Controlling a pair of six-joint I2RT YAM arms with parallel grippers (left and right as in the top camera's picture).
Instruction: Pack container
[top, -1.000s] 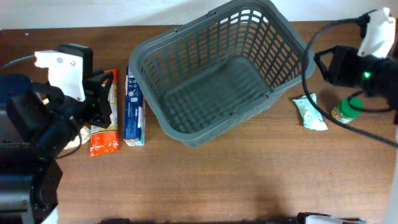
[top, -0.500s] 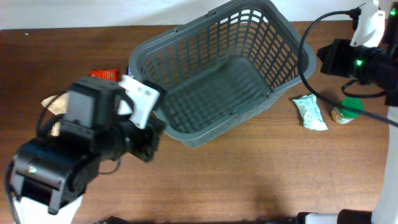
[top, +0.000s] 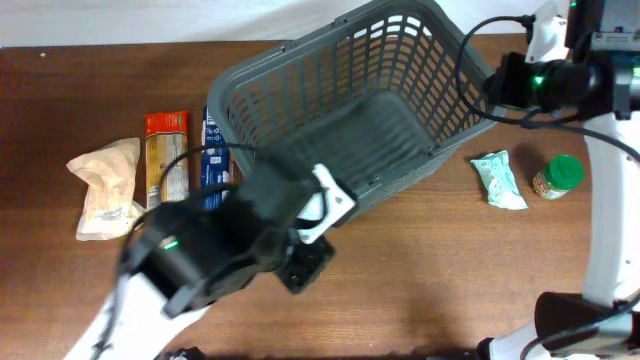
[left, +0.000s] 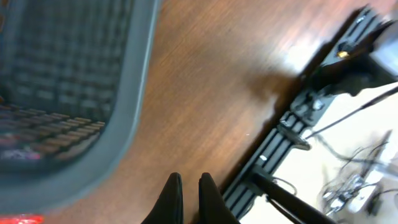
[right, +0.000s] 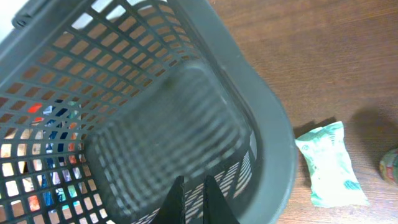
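- Within the last second the left arm (top: 215, 250) is swung away from the far-left groceries and is now seen over the bare tabletop (top: 420, 280), just in front of the near corner of the container (top: 228, 78).
- The left tool (left: 189, 200) is seen pressed almost together with only a slim gap, and nothing is pinched in it, so no item is brought along from the left pile.
- With that arm gone, the beige bag (top: 105, 190), the orange packet (top: 165, 160) and the blue box (top: 213, 165) are uncovered and lie side by side on the tabletop, outside the container.
- Over the same span the right arm (top: 545, 78) is shifted leftward from above the green-lidded jar (top: 558, 175) and is now hung over the container's right rim.
- The right tool (right: 193, 200) is likewise pressed nearly together and empty, and it is pointed down into the container's interior.
- The green-white pouch (top: 498, 180) and the jar are left on the tabletop just right of the container.
- The container is placed upper centre, upright, and its floor is shown bare in the right wrist view.
- Packing is therefore judged not yet begun: both arms are repositioned, but no grocery is grasped or delivered.
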